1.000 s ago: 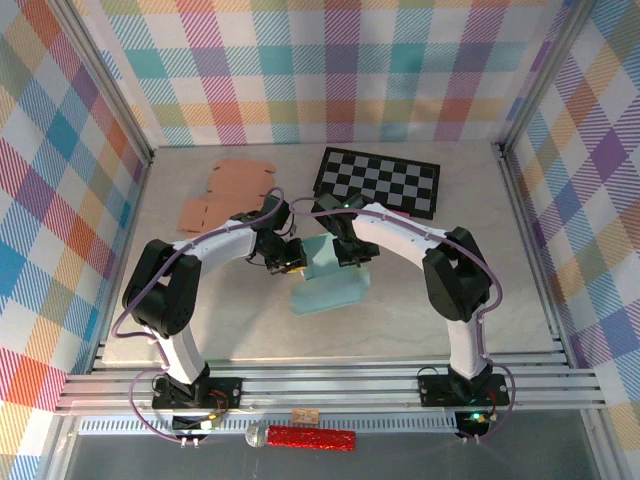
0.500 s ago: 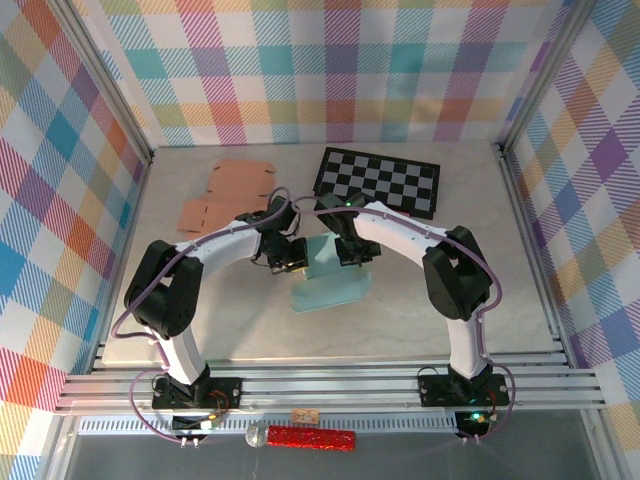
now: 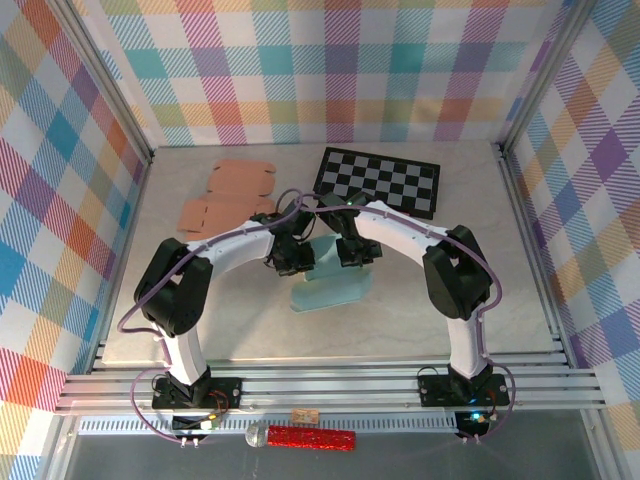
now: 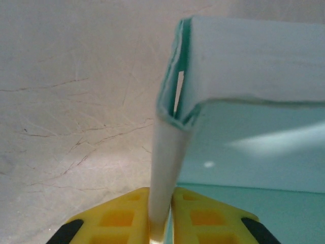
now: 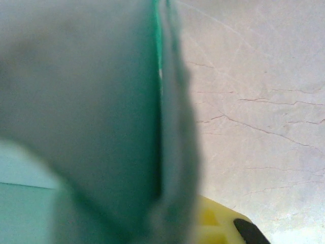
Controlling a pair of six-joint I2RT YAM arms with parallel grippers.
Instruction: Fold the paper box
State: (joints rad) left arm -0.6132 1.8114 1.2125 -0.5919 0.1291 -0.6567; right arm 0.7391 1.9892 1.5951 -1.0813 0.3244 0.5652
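Observation:
The paper box (image 3: pixel 335 278) is pale teal card, partly folded, in the middle of the table. My left gripper (image 3: pixel 298 254) is at its left edge and my right gripper (image 3: pixel 352 250) at its far right side. In the left wrist view the yellow fingers (image 4: pixel 119 216) of the left gripper (image 4: pixel 161 198) are shut on an upright folded wall of the box (image 4: pixel 254 66). In the right wrist view a blurred teal wall (image 5: pixel 76 101) stands close to the lens beside one yellow finger (image 5: pixel 218 223); the grip itself is hidden.
A flat salmon-coloured card blank (image 3: pixel 228 192) lies at the back left. A black and white checkerboard (image 3: pixel 378 182) lies at the back right. Plaid walls close in the table on three sides. A red object (image 3: pixel 310 437) rests below the front rail.
My left gripper has moved only slightly, still at the box's left edge, and that side of the box still stands up. The right gripper has stayed in place.

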